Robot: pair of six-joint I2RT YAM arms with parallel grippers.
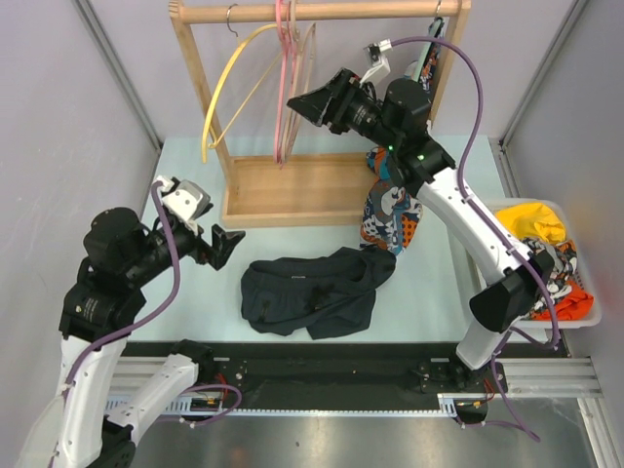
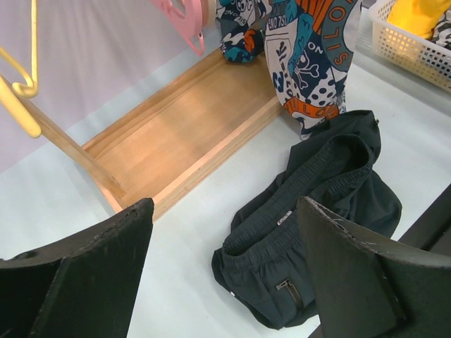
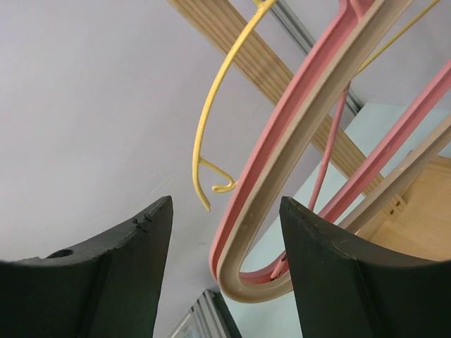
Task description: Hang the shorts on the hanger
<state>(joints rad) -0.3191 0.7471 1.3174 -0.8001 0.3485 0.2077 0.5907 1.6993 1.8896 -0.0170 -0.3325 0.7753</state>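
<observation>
Right claw (image 1: 304, 105) up at the wooden rack (image 1: 292, 200), arm stretched high over the surface (image 1: 429, 283). Fingers spread. In the right wrist view, the curved lower end of the tan hanger (image 3: 243, 285) shows in the gap between them, closer to one finger, with open background on the other side. Cannot tell whether either finger touches it. Tan hanger hangs from the rack's top rail, pressed flat against a pink hanger (image 3: 416, 105). Yellow hanger (image 1: 229, 78) hangs further left on the same rail, tilted and well apart from the claw.

Left claw (image 1: 226, 246) hovers high over the left of the surface, fingers wide apart with nothing between them. It points toward the shorts (image 1: 307, 292).

Shorts: dark navy, lying crumpled in a loose heap on the surface. They sit just in front of the rack's base board, between the two arms. In the left wrist view, the elastic waistband faces the left claw and a small label shows on it. No claw touches them.

Patterned blue-orange-white garment (image 1: 390, 214) hangs at the right end of the rack and drapes down over the base. Its hem meets the far right corner of the shorts.

White basket (image 1: 585, 312) sits at the right edge of the surface, with a yellow cloth (image 1: 531, 222) bundled inside.
</observation>
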